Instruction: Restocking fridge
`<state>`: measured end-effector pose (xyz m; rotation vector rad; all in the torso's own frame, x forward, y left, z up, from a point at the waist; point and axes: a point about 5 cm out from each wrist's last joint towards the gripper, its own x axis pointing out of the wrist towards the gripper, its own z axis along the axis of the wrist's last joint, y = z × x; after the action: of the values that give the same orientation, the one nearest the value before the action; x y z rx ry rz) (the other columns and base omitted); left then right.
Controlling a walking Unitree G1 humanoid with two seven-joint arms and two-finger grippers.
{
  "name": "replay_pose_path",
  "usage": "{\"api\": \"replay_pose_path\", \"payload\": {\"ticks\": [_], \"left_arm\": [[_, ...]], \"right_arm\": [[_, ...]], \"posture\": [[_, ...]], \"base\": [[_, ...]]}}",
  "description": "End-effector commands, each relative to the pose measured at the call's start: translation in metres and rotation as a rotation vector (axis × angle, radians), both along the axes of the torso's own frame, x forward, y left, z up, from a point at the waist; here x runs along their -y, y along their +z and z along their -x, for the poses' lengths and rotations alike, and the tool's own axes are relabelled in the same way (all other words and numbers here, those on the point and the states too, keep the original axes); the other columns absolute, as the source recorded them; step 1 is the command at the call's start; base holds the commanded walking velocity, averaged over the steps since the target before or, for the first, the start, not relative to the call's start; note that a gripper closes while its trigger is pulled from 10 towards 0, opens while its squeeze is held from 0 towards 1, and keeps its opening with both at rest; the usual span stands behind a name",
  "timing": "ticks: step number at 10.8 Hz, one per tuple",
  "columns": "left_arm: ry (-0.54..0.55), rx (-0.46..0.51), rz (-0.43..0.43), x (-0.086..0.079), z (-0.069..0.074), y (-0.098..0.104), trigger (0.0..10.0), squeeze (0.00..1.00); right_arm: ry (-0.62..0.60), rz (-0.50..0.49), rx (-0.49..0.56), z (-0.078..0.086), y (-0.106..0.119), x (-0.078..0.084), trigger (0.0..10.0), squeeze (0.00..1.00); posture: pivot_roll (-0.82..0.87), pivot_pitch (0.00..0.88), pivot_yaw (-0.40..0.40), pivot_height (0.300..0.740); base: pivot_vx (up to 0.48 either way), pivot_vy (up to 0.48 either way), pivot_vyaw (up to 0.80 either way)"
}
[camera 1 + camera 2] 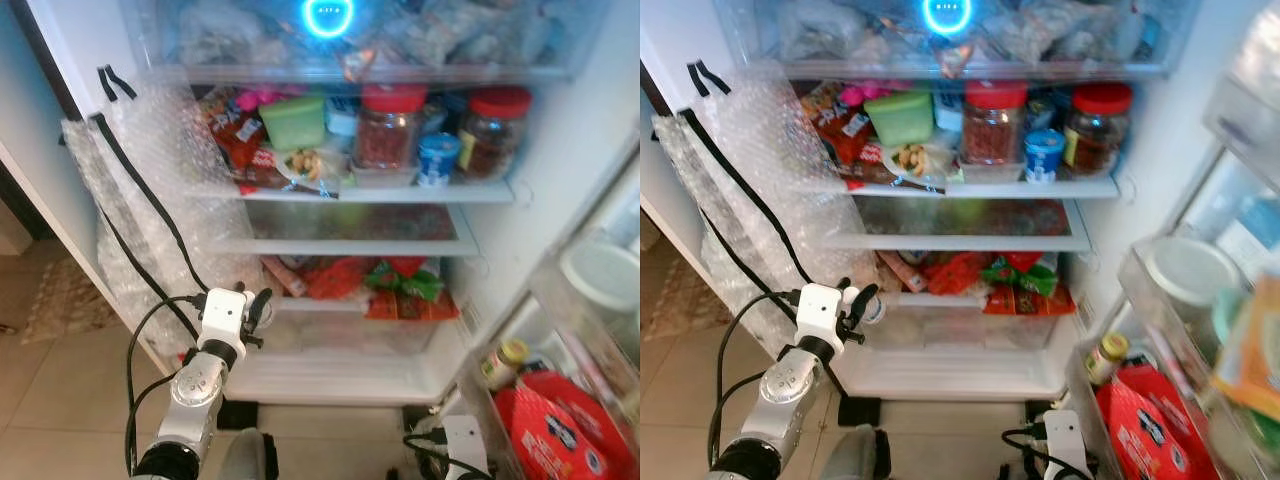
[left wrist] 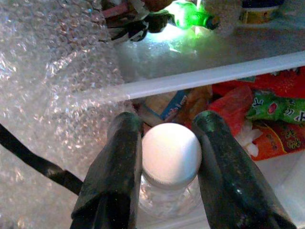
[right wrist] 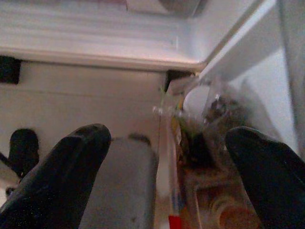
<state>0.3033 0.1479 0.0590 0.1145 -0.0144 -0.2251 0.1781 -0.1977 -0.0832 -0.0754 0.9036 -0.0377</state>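
The left gripper (image 2: pixel 167 191) is clamping a white-capped bottle (image 2: pixel 170 157) upright between its fingers, facing the fridge's lower shelf (image 1: pixel 330 305) at twelve o'clock, while the right gripper (image 3: pixel 167 176) is hanging wide open.

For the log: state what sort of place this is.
Likely a home kitchen, at an open fridge: jars and snack packets on its shelves, a tiled floor below. The left gripper holds a white-capped bottle at the lower shelf; the right gripper hangs open.

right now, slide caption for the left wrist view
Left pincer grips a white-capped bottle before the fridge's lower shelf.
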Motion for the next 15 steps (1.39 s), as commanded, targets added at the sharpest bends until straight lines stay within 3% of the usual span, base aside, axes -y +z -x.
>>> {"api": "replay_pose_path", "payload": {"ticks": [1, 8, 15], "left_arm": [[-0.011, 0.046, 0.001, 0.002, -0.002, 0.009, 10.0, 0.00], [-0.042, 0.058, -0.003, 0.008, -0.002, 0.011, 10.0, 0.00], [-0.110, 0.198, -0.052, 0.020, -0.008, 0.038, 10.0, 0.00]], "right_arm": [[-0.007, 0.010, 0.042, -0.009, 0.005, 0.003, 10.0, 0.00], [0.012, 0.001, 0.026, -0.008, 0.004, 0.001, 10.0, 0.00], [0.029, -0.005, 0.006, -0.004, 0.002, -0.004, 10.0, 0.00]], "posture": [[-0.04, 0.026, 0.008, 0.641], [-0.03, 0.024, 0.010, 0.641], [-0.03, 0.024, 0.010, 0.641]], "base": [[0.300, 0.000, 0.00], [0.306, 0.000, 0.00], [0.210, 0.000, 0.00]]}}
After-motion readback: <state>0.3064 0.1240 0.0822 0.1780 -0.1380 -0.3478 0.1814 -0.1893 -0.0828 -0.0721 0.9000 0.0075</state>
